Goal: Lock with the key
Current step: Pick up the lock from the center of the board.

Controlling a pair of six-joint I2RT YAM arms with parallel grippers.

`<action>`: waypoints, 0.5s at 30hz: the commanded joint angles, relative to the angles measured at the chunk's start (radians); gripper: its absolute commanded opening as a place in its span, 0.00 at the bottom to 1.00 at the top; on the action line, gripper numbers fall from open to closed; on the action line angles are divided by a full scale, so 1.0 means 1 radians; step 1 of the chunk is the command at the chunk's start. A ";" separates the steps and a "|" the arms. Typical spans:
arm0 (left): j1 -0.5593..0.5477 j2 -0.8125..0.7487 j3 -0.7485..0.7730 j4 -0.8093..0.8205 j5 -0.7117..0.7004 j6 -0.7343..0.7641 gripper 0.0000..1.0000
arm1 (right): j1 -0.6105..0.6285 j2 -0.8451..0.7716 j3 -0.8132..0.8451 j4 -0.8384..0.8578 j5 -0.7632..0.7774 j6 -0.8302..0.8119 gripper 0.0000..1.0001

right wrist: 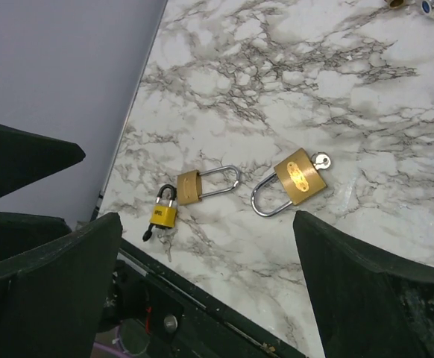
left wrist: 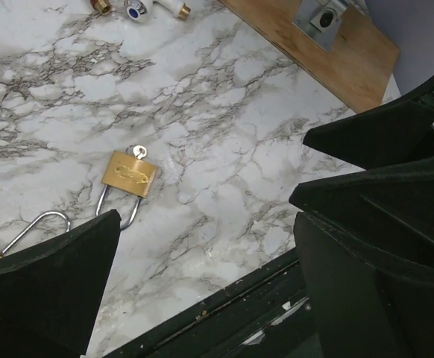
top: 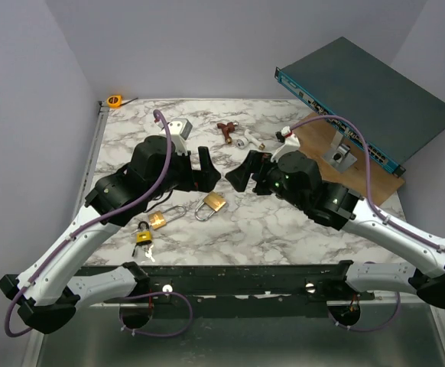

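The key [top: 149, 253] is a tiny silvery piece lying just below the small yellow-and-black padlock [top: 143, 235], near the table's front left edge. In the right wrist view the key [right wrist: 166, 240] shows only faintly beside that padlock [right wrist: 163, 215]. Two brass padlocks lie further right, a small one [right wrist: 189, 186] and a larger one [right wrist: 300, 177] with a silvery key head [right wrist: 321, 160] in its end. The larger one [left wrist: 130, 173] also shows in the left wrist view. My left gripper [top: 203, 170] and right gripper [top: 242, 173] hover open above the table's middle, facing each other, nothing between their fingers.
A dark network switch [top: 368, 92] rests on a wooden board [top: 360, 164] at the back right, with a metal bracket [top: 342, 155] on the board. White and brass fittings [top: 241, 138] lie at the back centre. An orange tape measure [top: 115, 100] sits in the far left corner.
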 commanded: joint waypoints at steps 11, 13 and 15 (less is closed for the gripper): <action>0.063 -0.013 -0.007 -0.135 -0.060 0.036 0.99 | 0.000 0.143 -0.047 0.093 -0.047 -0.144 1.00; 0.088 -0.036 -0.038 -0.130 -0.061 0.034 0.99 | 0.000 0.186 -0.060 0.136 -0.072 -0.175 1.00; 0.128 -0.054 -0.063 -0.138 -0.053 0.028 0.99 | 0.000 0.256 -0.066 0.191 -0.105 -0.225 1.00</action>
